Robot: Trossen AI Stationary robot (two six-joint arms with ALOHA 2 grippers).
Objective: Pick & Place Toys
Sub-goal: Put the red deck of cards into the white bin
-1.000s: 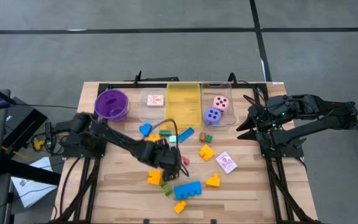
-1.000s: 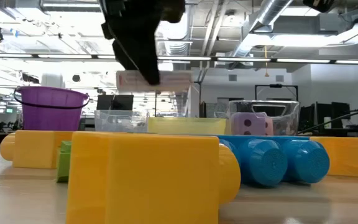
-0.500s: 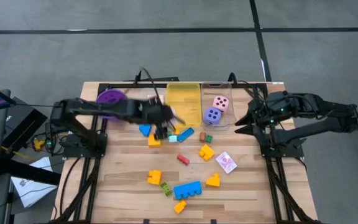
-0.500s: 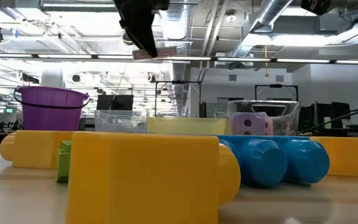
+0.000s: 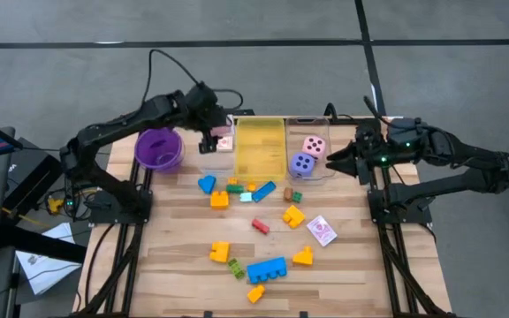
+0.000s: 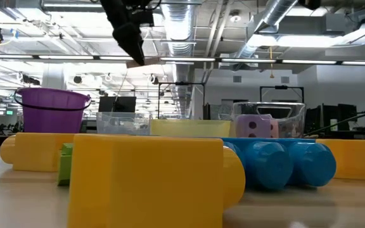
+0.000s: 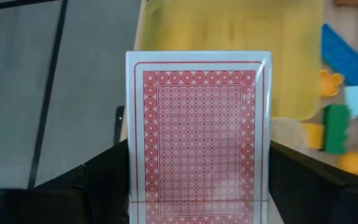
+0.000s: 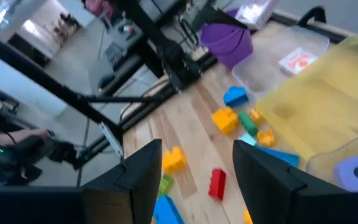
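Observation:
My left gripper (image 5: 212, 134) is shut on a red-and-white playing card (image 7: 197, 130), high over the left clear bin (image 5: 218, 157) at the table's far edge. In the low view the card (image 6: 142, 61) shows edge-on. Another card (image 8: 297, 60) lies in that bin. The pink die (image 5: 314, 145) and the purple die (image 5: 301, 163) sit in the right clear bin. Coloured blocks, such as the long blue one (image 5: 267, 269), lie on the table. My right gripper (image 8: 194, 180) is open and empty beside the dice bin. My left gripper pinches the card by its two long edges between its two fingers. The card sticks out forward past the fingers, its patterned back toward the wrist camera. It is lifted clear and lies about level in the low view, above the bin.
A purple bowl (image 5: 159, 148) stands at the far left. A yellow bin (image 5: 262, 148) stands between the two clear bins. A card (image 5: 322, 230) lies on the table at the right. Blocks are scattered over the table's middle and near part.
My left gripper has risen from the blocks in the table's middle and swung toward the far edge and left, carrying the card, until it is over the left clear bin. The card has stayed between the fingers. The blocks have stayed in place.

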